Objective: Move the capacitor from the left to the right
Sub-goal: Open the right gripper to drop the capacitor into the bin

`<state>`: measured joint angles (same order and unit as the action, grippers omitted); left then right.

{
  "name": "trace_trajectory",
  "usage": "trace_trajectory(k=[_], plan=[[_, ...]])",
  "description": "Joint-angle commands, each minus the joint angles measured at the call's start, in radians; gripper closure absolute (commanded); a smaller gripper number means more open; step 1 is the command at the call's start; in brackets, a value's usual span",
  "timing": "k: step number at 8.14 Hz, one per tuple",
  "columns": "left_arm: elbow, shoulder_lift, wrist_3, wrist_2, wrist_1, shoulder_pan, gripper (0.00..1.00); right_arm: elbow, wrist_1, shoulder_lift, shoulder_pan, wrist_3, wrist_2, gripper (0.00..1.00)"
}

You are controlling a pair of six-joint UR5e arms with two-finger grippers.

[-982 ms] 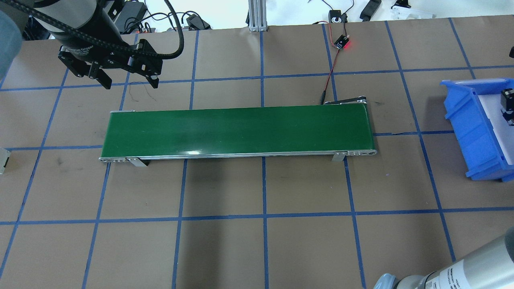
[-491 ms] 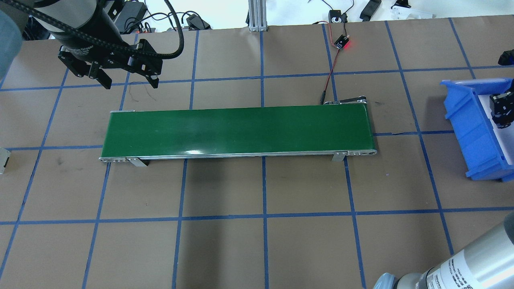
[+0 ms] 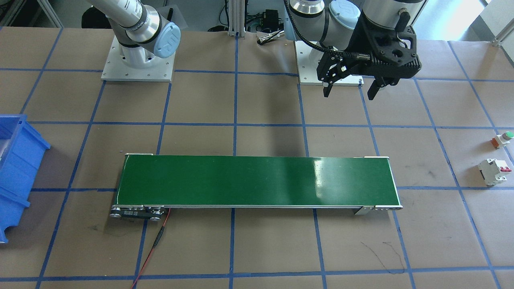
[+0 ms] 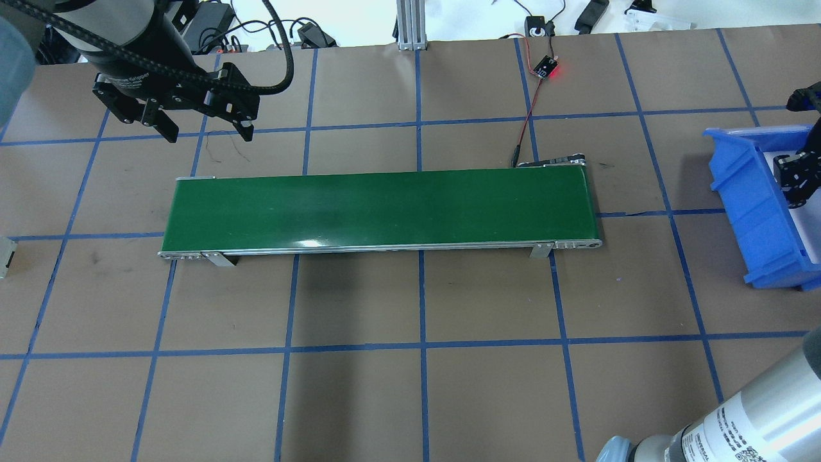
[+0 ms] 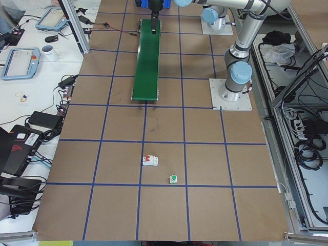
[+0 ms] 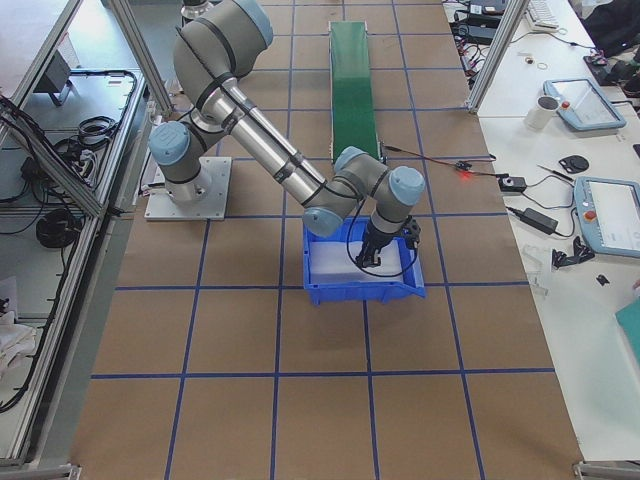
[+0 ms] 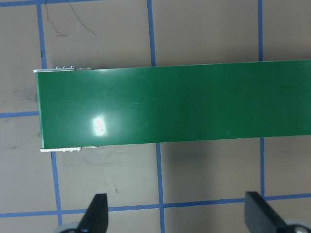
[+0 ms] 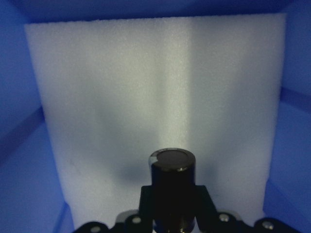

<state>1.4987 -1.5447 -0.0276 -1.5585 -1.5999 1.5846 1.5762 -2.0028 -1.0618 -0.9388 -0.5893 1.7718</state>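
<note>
Fingers of the left gripper [image 3: 348,94] are hanging wide apart, holding nothing, in the front view. It is hovering high over the table toward the left end. The green conveyor belt [image 3: 257,180] is lying along the middle with nothing riding on it. A white circuit breaker [image 3: 494,171] and a green push button [image 3: 504,137] are sitting by the left edge — not part of this job.

From overhead, the right gripper [image 4: 795,189] is reaching into the blue bin [image 4: 750,212] at the right edge of the table.

The left side view is showing the breaker and button near the left end. The right side view is showing the right arm bending down into the bin.

The left wrist view is looking down on the belt's end, jaws spread — I think this arm is just waiting.

In the right wrist view, the right gripper is squeezing the capacitor [image 8: 172,177], which is sticking out toward the white foam [image 8: 146,82]. It is probably being held close over that soft pad so it can land gently.
</note>
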Motion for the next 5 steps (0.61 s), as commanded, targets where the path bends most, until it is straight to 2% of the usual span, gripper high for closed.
trace_trajectory(k=[1,3,5], plan=[[0.000,0.000,-0.002,0.000,0.000,0.000,0.00,0.001,-0.005,-0.004,0.000,-0.001,-0.002,0.03],[0.000,0.000,0.000,0.000,0.000,0.000,0.00,0.001,0.012,-0.042,0.000,-0.016,0.006,0.00],[0.000,0.000,0.000,0.000,0.000,0.000,0.00,-0.001,0.204,-0.223,0.000,-0.033,0.020,0.00]])
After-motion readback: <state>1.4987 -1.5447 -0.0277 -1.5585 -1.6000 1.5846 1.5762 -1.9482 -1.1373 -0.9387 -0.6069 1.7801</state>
